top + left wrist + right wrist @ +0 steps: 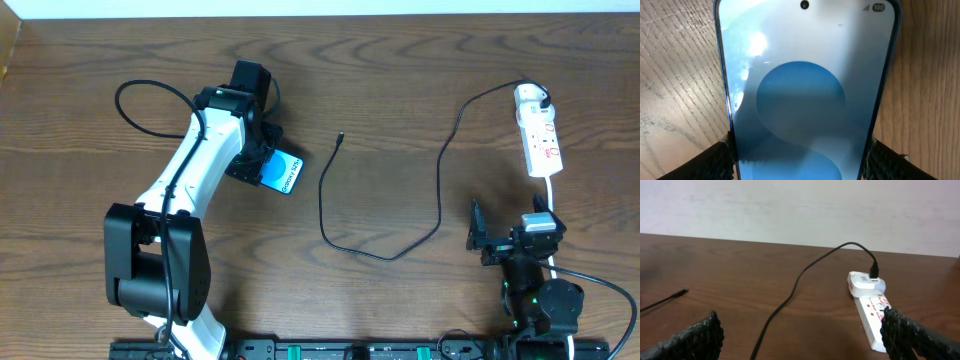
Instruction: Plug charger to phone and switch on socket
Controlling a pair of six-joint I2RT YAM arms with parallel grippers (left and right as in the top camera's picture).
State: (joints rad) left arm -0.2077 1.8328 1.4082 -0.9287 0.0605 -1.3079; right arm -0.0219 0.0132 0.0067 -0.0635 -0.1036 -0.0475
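**Left arm clamps phone as charger tip lies loose on table**

The white power strip (544,146) lies at the far right of the wooden table (400,70), with a white plug (530,97) seated in its far end. From that plug the black charger cable (438,185) runs left and toward the near edge, loops across the middle of the table, then climbs away again. Its small tip (341,137) ends on bare wood, well apart from both arms.

At left, the phone (284,171) is held above the table, roughly level and slightly askew, blue screen up. The left gripper (262,160) reaches down over it. In the left wrist view the phone (807,90) fills the space between the jaws, and the two black fingers (715,160) press against its long edges, one on each side. The charger tip sits to the phone's right, not touching it.

At the near right, the right gripper (802,332) holds its jaws spread wide with nothing in them. It faces the power strip (872,320), which lies beyond its right-hand finger. The cable (790,297) runs along the table between the fingers.
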